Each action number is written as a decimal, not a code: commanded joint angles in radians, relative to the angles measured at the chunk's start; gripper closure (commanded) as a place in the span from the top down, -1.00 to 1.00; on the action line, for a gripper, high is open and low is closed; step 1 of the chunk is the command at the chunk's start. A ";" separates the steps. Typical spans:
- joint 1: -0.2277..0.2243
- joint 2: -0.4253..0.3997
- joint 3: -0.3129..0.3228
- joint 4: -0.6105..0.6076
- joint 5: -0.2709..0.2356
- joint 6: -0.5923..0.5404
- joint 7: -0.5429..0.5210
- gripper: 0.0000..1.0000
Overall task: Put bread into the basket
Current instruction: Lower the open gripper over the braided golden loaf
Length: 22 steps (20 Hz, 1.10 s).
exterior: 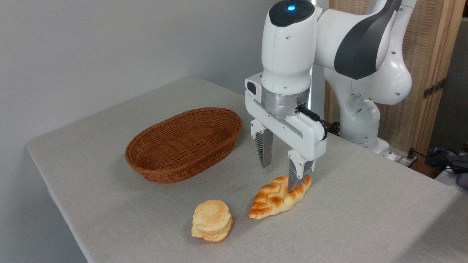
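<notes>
The bread (276, 199), a glossy golden-orange braided loaf, lies flat on the grey tablecloth at centre front, its length running diagonally. My gripper (279, 177) hangs open just above the loaf's far end. Its right finger (297, 175) stands in front of that end, and I cannot tell whether it touches the crust. Its left finger (265, 149) is higher and apart from the loaf. Nothing is held. The basket (172, 170), oval reddish-brown wicker, sits empty to the left of the gripper and behind the loaf.
A small round pale-yellow layered bun (212, 221) rests just left of the loaf near the table's front edge. The arm's white base (360, 124) stands at the back right. Dark cables and cloth (448, 160) lie off the table's right side.
</notes>
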 commanded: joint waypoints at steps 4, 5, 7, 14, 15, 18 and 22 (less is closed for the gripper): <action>-0.034 -0.015 0.011 -0.020 0.130 0.049 0.021 1.00; -0.034 -0.015 0.011 -0.020 0.130 0.049 0.021 1.00; -0.034 -0.014 0.011 -0.027 0.130 0.049 0.021 1.00; -0.047 -0.005 0.011 -0.050 0.130 0.051 0.024 1.00; -0.047 -0.005 0.011 -0.053 0.130 0.051 0.027 1.00; -0.047 -0.005 0.011 -0.056 0.130 0.051 0.044 1.00; -0.047 -0.003 0.014 -0.059 0.130 0.052 0.081 1.00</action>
